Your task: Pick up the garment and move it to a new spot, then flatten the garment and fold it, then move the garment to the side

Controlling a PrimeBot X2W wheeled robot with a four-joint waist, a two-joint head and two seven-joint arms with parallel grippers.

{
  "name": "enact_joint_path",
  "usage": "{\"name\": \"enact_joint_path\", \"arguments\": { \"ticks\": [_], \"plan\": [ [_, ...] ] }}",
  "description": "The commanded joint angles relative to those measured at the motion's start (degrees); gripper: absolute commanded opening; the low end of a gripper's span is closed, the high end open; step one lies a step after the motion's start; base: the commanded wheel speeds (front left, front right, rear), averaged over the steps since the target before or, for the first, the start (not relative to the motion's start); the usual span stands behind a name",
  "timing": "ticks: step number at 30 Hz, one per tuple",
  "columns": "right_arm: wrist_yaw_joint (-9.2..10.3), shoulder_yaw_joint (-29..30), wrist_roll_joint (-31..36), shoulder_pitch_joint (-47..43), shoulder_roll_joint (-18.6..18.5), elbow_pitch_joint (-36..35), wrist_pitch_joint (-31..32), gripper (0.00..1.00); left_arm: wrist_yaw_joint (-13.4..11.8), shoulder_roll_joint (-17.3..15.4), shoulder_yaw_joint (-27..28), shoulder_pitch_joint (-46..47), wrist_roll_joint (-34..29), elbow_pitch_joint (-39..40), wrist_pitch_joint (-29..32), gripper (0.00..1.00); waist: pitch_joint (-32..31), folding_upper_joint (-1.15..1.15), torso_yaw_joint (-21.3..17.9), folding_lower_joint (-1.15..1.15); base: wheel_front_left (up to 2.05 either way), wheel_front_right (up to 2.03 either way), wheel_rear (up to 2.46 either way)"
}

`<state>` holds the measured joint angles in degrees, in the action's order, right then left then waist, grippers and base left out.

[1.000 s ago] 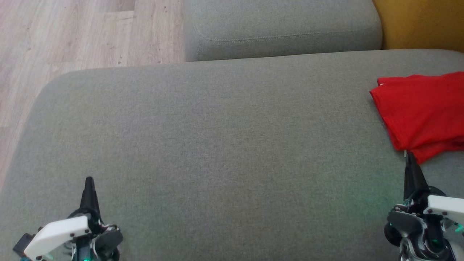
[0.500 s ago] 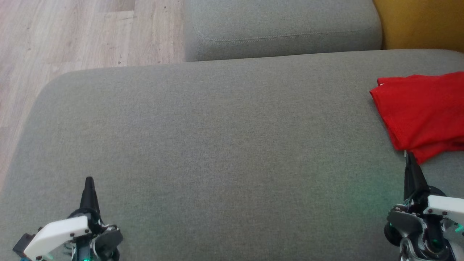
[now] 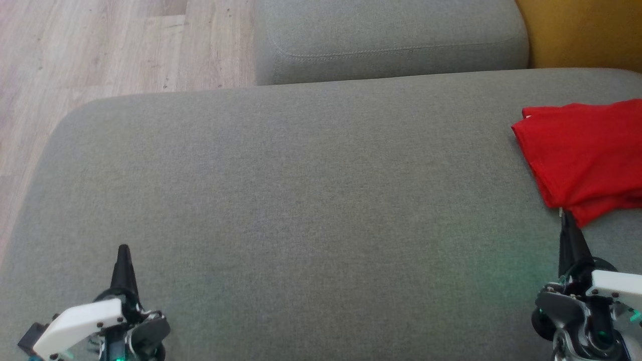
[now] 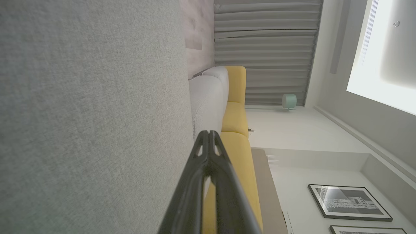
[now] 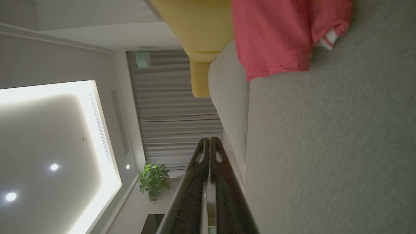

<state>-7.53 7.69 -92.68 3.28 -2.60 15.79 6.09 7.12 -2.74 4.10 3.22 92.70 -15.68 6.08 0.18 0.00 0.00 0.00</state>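
Nothing different from earlier: left gripper (image 3: 123,249) and right gripper (image 3: 566,217) fully closed, empty, red garment (image 3: 587,155) unmoved.

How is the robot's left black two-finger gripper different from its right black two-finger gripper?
The left gripper has bare grey sofa cushion ahead of it, while the right gripper points at the red cloth garment. The left gripper sits far from that garment; the right gripper's tip is right by its near corner. Both are shut and hold nothing.
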Motion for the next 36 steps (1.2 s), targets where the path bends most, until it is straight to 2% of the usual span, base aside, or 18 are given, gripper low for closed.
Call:
{"name": "enact_joint_path", "arguments": {
  "ticks": [1, 36],
  "plan": [
    [0.04, -1.2, 0.5, 2.9, -0.3, -1.8, 0.4, 0.0, 0.4, -0.2, 2.4, 3.0, -0.5, 1.6, 0.4, 0.0, 0.0, 0.0, 0.0, 0.0, 0.0, 0.0, 0.0],
    [0.04, -1.1, 0.5, 2.9, -0.3, -1.8, 0.4, 0.0, 0.4, -0.2, 2.4, 3.0, -0.6, 1.6, 0.4, 0.0, 0.0, 0.0, 0.0, 0.0, 0.0, 0.0, 0.0]
  ]
}}
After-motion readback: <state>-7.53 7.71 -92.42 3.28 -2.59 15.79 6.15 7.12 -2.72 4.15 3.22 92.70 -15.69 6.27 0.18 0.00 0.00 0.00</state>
